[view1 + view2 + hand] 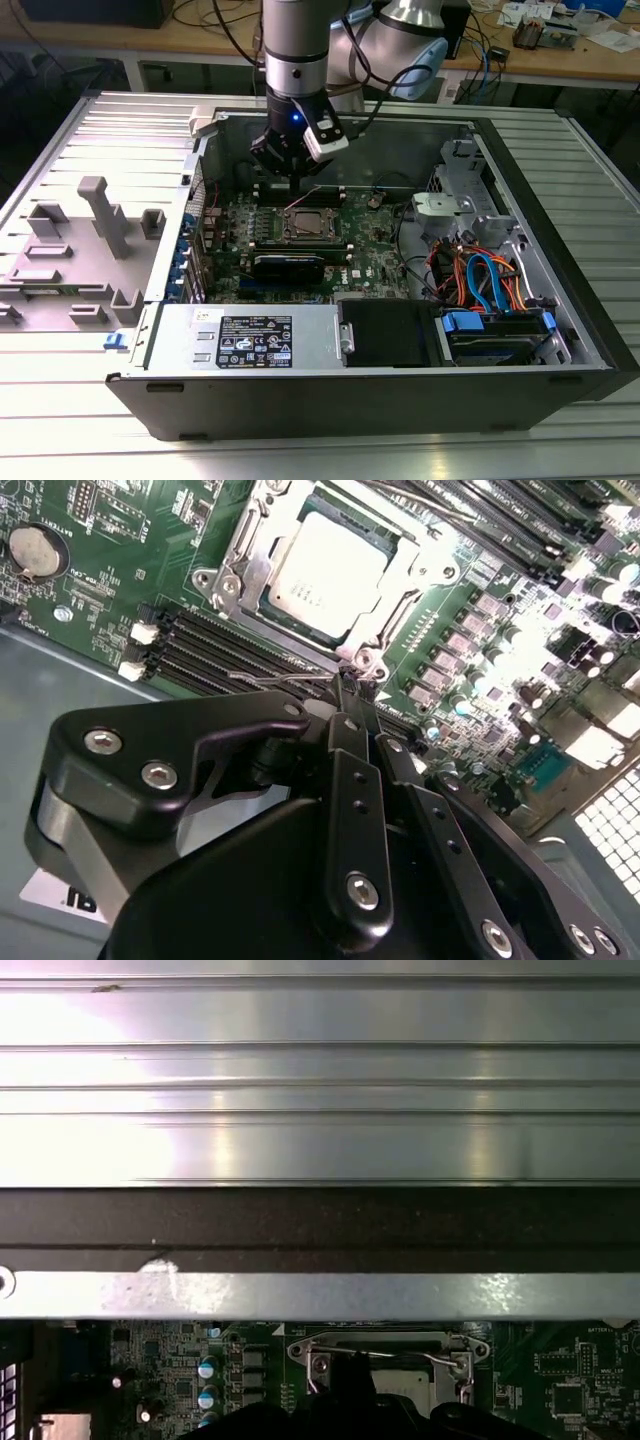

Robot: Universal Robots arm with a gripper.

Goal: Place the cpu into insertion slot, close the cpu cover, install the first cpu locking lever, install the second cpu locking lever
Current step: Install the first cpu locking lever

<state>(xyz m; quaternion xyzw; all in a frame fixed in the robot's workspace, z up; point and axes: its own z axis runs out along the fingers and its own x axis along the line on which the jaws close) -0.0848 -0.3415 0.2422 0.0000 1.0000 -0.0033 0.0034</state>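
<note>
The cpu [325,565], a grey metal square, lies in the insertion slot [305,226] on the green motherboard. The cpu cover [243,555], a silver frame, lies flat around it with the chip showing through its window. My gripper [352,685] hangs just beside the socket's edge with its black fingers [345,740] drawn together next to a thin wire locking lever [275,680], which stands raised off the board. In the exterior view the gripper [293,170] is behind the socket, near the case's back wall. The lever [400,1355] arches over the socket in the first wrist view.
Long black memory slots [215,645] run beside the socket, with a coin battery [35,550] further off. The case wall [320,1295] stands close behind the gripper. A power supply [250,340], drive bay and coloured cables [480,280] occupy the front and the exterior view's right.
</note>
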